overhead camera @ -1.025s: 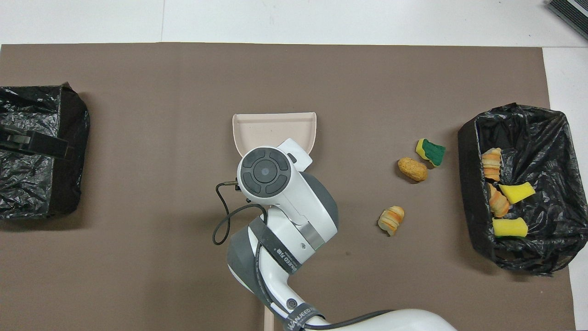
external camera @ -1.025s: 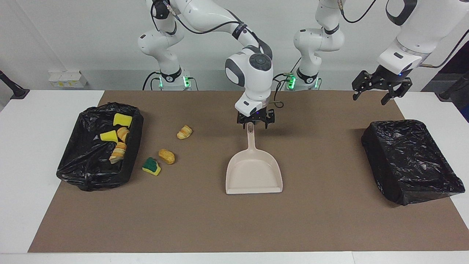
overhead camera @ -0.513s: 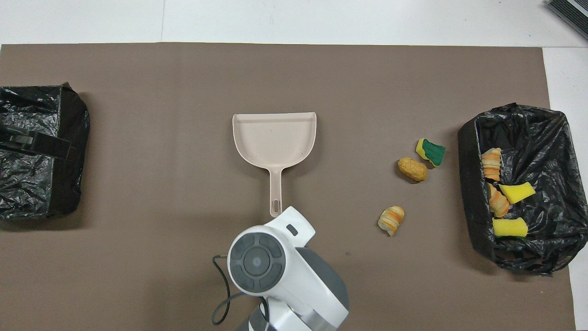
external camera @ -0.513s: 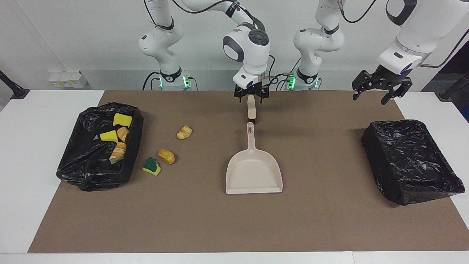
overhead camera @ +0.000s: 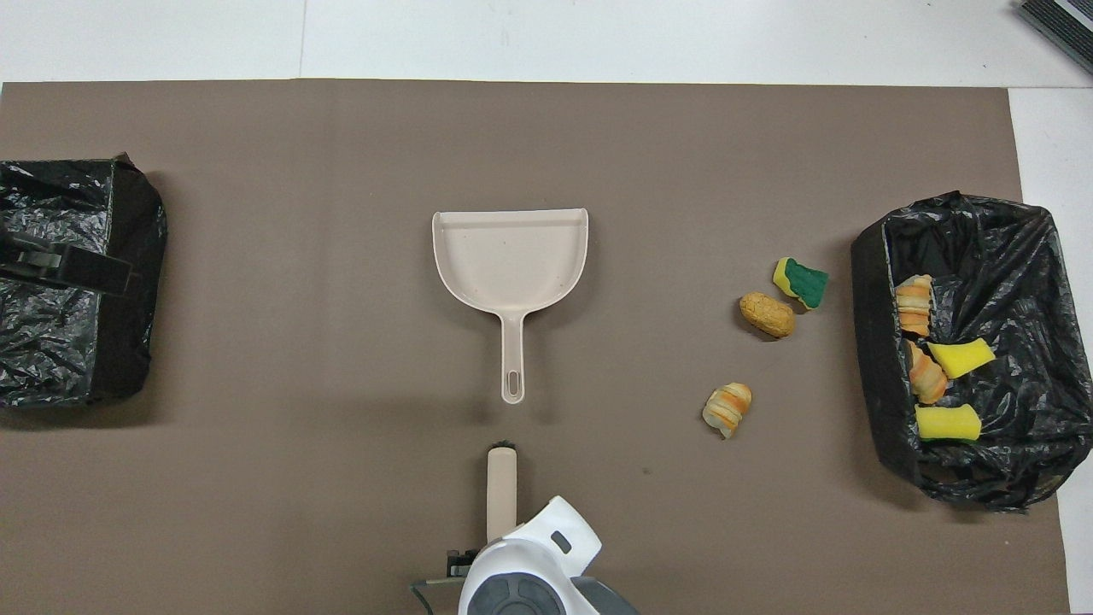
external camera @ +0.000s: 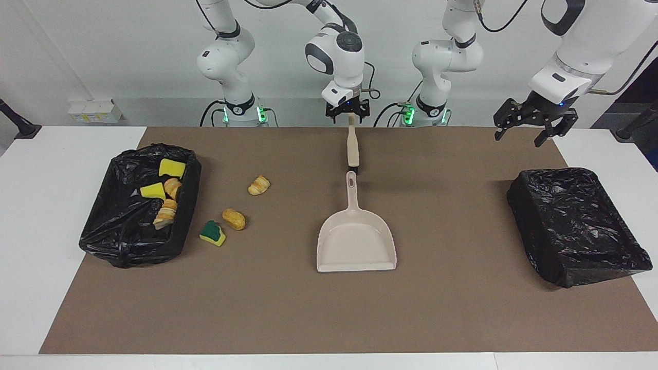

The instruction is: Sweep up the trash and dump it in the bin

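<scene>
The white desk [external camera: 61, 205] with its brown mat is carrying two black-lined bins; the bin at the right arm's end [external camera: 139, 205] is holding four scraps, with three loose trash scraps [external camera: 234, 218] lying just beside it. The beige plastic dustpan [external camera: 355, 241] is lying mid-mat, handle pointing toward the robots, in line with the beige brush handle [external camera: 352, 149]. The right end effector [external camera: 348, 110] is hanging over that brush's near end, fingers spread, apparently gripping nothing. The left end effector [external camera: 534, 126] is waiting, spread and empty, above the other bin [external camera: 576, 226]
</scene>
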Controlling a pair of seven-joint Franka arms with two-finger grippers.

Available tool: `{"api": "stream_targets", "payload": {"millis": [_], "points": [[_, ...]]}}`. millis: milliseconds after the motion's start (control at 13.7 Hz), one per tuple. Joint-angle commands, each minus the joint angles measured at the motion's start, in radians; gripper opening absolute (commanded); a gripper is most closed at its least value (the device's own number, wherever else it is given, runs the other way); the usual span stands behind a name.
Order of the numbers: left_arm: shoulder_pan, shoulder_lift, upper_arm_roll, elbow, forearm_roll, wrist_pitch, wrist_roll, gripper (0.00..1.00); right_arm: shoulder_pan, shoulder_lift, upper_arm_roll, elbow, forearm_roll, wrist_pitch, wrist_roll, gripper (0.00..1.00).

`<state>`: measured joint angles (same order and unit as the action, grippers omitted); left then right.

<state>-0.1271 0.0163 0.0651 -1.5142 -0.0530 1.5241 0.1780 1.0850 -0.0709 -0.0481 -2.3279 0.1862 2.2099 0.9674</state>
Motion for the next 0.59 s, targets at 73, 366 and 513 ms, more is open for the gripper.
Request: {"api": "stream_targets", "payload": {"millis": [73, 366, 513], "points": [[-0.017, -0.010, 0.007, 0.000, 0.016, -0.018, -0.014, 1.00, 0.027, 0.005, -0.001, -0.033, 0.027, 0.033, 0.017, 0.88], [-0.017, -0.016, 0.007, 0.000, 0.016, -0.019, -0.015, 1.00, 0.032, 0.036, -0.001, -0.031, 0.084, 0.074, 0.016, 0.80], [-0.017, -0.018, 0.007, -0.001, 0.016, -0.019, -0.015, 1.00, 0.044, 0.052, -0.001, -0.031, 0.084, 0.080, 0.016, 0.75]]}}
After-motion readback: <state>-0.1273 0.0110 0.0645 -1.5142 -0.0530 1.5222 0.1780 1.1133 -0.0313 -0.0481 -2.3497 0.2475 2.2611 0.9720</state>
